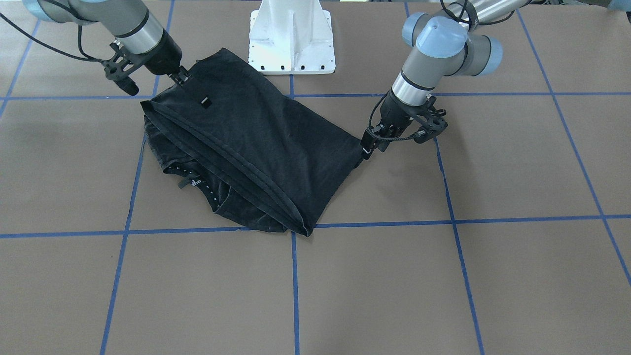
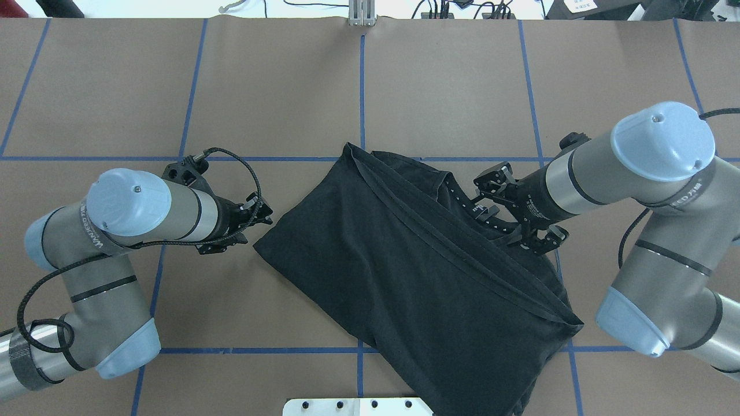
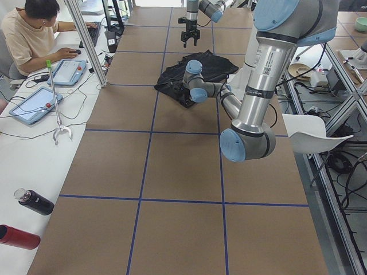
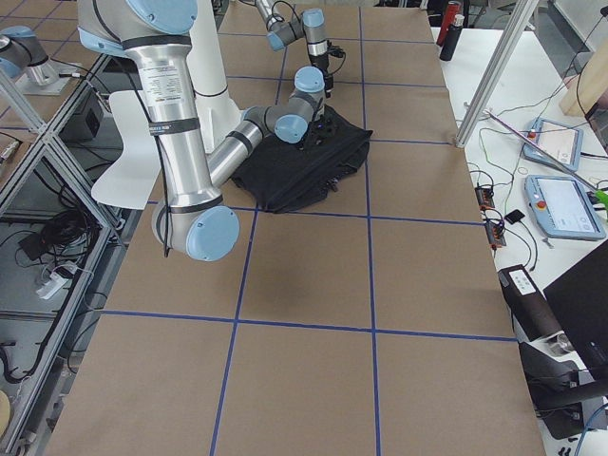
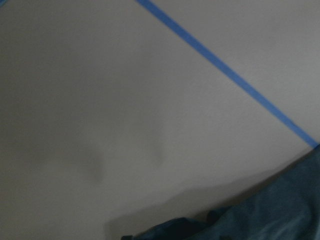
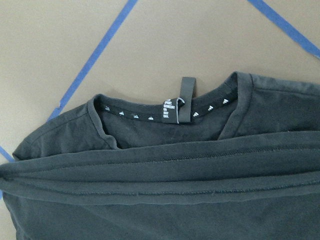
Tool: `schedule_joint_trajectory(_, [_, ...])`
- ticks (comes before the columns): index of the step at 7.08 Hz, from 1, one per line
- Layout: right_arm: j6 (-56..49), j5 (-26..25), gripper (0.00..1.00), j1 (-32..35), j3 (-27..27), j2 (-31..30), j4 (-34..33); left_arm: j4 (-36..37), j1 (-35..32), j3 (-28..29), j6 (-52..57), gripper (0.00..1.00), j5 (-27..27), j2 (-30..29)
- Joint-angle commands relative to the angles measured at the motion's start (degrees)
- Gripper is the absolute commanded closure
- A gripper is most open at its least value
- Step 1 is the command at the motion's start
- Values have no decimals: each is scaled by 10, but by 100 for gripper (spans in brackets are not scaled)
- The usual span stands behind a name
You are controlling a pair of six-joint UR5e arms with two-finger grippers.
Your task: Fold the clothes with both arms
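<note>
Closest to the right wrist lens runs the doubled hem (image 6: 165, 175) of the black T-shirt (image 2: 416, 277), two stitched bands lying just below the collar (image 6: 125, 107) and its neck tab (image 6: 187, 95); so the garment is already folded once, plain back uppermost. It lies on the brown surface (image 1: 443, 286) just in front of the white pedestal base (image 1: 292, 44), between the two arms.

The left pincer (image 1: 367, 148) sits low at the shirt's corner on the robot's left, touching it or very nearly. The right pincer (image 1: 181, 76) hangs over the shirt's right-hand side, apparently raised, since its camera looks down on collar and hem. Neither wrist view shows fingers, but the left stands part open and the right fully open, so neither has cloth gripped in it.

Risks, as I judge them: a pinch that takes only the upper layer would peel the fold open on lifting; cloth bunched under the edge near the collar could drag out and spoil the outline; uneven lifting by the two arms would skew the next crease.

Long axis: along the hem, diagonal to the blue tape lines (image 1: 295, 276), from the robot's near right toward the far middle; the collar opening faces obliquely away from the robot, toward its right.
</note>
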Motion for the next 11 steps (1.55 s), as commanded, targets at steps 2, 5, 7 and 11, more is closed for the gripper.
schedule_joint_trajectory(2, [-15,0,0,11,-18,17,-1,1,25,8,-8,36,10,3])
schedule_joint_trajectory(5, [-18,1,0,7,-16,13,-2,0,25,16,-3,38,9,-1])
schedule_joint_trajectory(7, [-18,0,0,4,-17,11,-2,0,26,27,-4,44,9,-5])
schedule_joint_trajectory(11, [-18,0,0,3,-17,9,-2,0,23,26,-1,100,28,-6])
